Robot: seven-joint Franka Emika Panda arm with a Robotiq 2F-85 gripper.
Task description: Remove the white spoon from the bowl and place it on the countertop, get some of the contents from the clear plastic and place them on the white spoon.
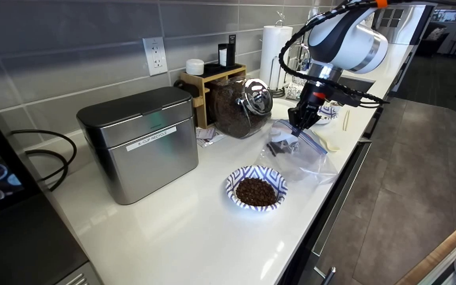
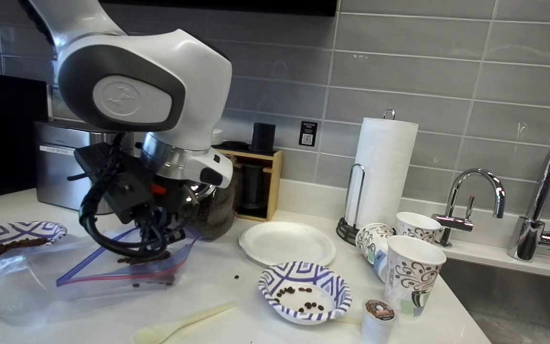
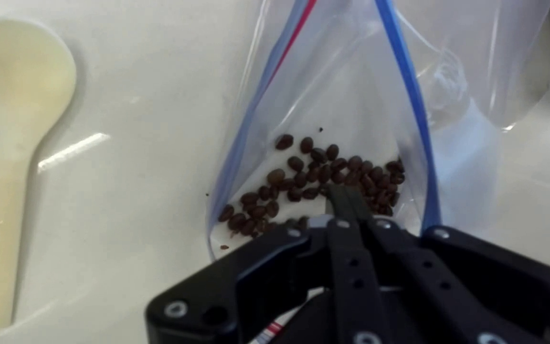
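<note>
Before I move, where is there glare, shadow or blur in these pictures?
Wrist view: glare streaks on the countertop beside the spoon, a soft shadow along the spoon's right edge, the gripper dark and slightly blurred, though many coffee beans can be told apart. In an exterior view: bright highlights on the chrome jar lid, and glints on the clear plastic bag.
</note>
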